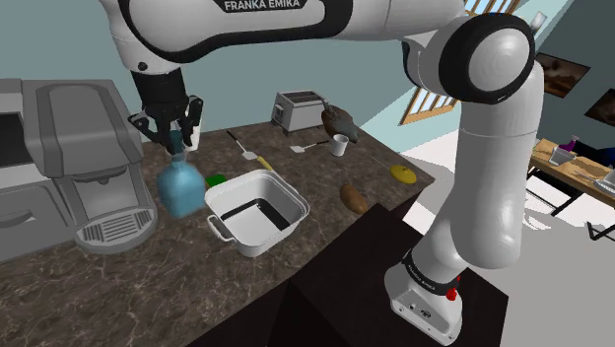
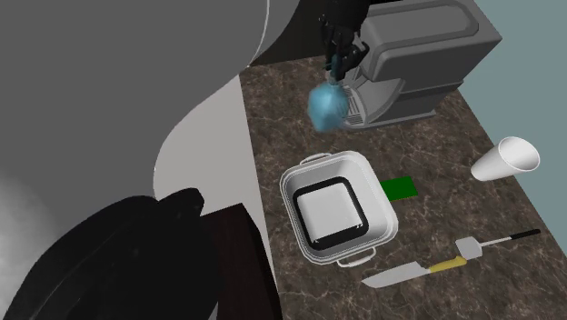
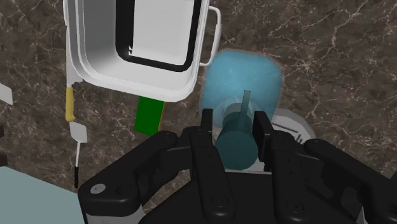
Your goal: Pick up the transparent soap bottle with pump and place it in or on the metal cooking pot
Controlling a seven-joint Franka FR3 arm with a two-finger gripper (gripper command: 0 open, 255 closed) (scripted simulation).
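While clasped at its pump neck by the black gripper [image 1: 175, 133], the translucent blue soap bottle [image 1: 180, 187] is seen in the shoulder view hanging between the grey coffee machine [image 1: 79, 158] and the white cooking pot [image 1: 286, 205] above the dark marbled counter [image 1: 148, 286]. In the second exterior view, the soap bottle [image 2: 325, 105] is shown before the coffee machine [image 2: 418, 55], apart from the cooking pot [image 2: 291, 205]. In the wrist view, its neck is pinched between both fingers [image 3: 207, 121], the cooking pot [image 3: 89, 54] lying just beside.
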